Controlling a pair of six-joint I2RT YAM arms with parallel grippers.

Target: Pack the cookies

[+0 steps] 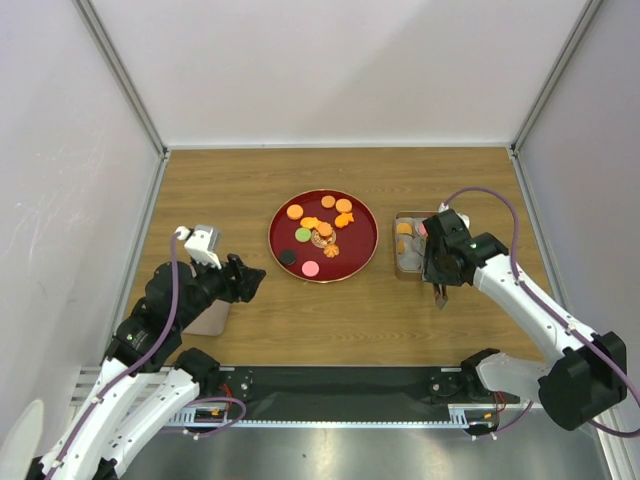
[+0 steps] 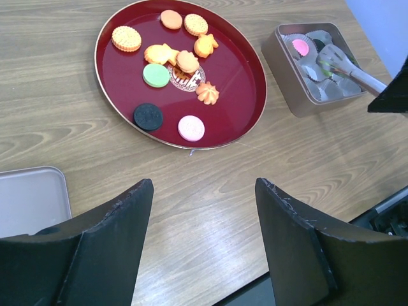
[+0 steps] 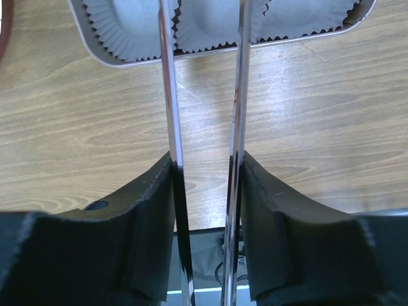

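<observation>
Right gripper [image 3: 204, 167] is clamped on a pair of metal tongs [image 3: 169, 95], one black finger pressing each blade from the outside. The two blades run side by side with a narrow gap between them, not pressed together. In the right wrist view they run off the top of the frame, so I cannot tell from there what the tips are doing. The left wrist view shows the tong tips above the paper cups [image 3: 127, 25] in the rectangular metal tin [image 2: 280, 76], and I can't make out anything pinched in them.

Now the cookies [image 2: 188, 62]. Most sit on the dark-red round plate [image 2: 236, 83] in the middle of the table [image 2: 64, 127], left of the tin and well apart from the tongs: orange rounds, fish shapes, one green, one black, one pink. A pink cookie [image 2: 299, 46] already lies in a cup at the tin's far end, just left of the tong tips.

Left gripper [image 2: 204, 185] hangs over the near left of the table, jaws wide, nothing between them, with a grey metal lid [image 2: 32, 197] beside it.
</observation>
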